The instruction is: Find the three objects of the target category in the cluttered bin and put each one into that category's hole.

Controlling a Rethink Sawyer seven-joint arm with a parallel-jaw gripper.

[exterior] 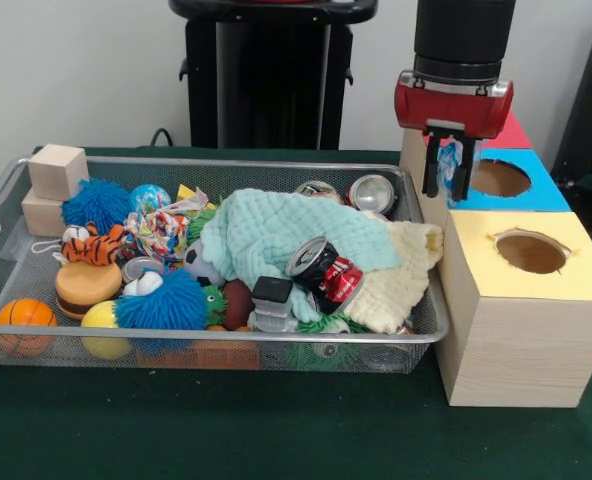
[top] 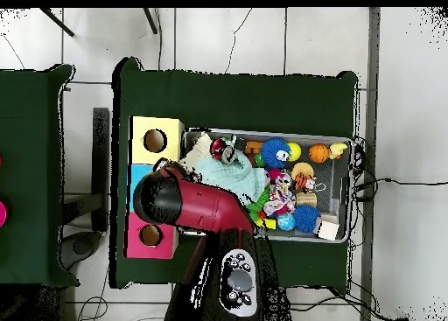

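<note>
The yellow box (exterior: 524, 310) shows frontally; overhead, the arm (top: 188, 202) hides the loaded, parted tool (exterior: 446, 188).

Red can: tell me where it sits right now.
In the front view the red can lies tilted in the bin's right half, on the mint cloth, beside the cream cloth.
</note>
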